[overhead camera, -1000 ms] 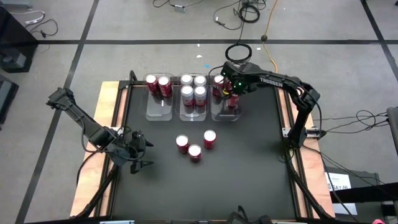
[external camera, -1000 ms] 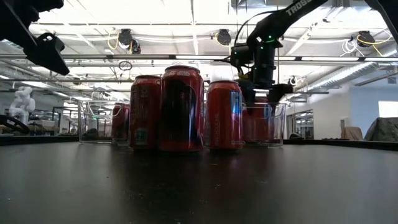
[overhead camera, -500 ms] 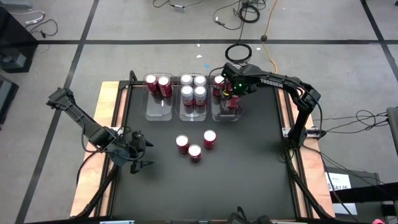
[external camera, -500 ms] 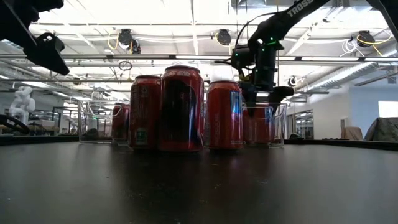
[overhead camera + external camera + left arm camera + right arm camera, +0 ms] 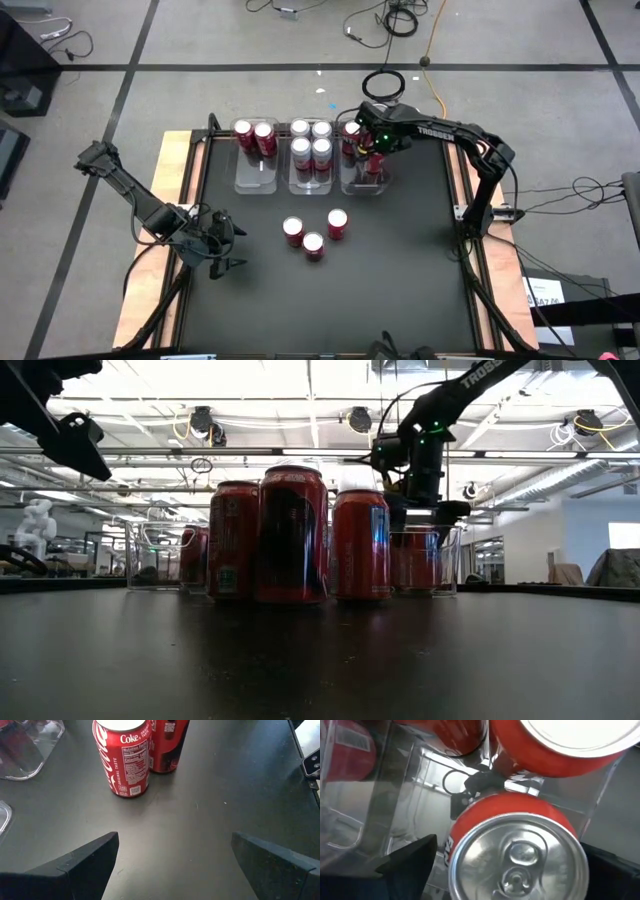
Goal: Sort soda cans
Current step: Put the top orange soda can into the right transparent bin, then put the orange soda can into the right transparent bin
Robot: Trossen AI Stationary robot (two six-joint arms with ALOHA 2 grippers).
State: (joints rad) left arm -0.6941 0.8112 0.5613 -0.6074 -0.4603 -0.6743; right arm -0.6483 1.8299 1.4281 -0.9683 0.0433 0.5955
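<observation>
soda can [image 5: 516, 851] upright in right bin [image 5: 362, 183], right hand [image 5: 374, 152] spread wide just above

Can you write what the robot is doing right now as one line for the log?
right gripper: open, over red can in right bin | left gripper: open, waiting at table's left | three loose red cans: mid-table

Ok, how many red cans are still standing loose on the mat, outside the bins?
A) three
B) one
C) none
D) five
A: the high view shows three red cans clustered on the black mat in front of the clear bins, while the right gripper is over the right-hand bin.
</observation>
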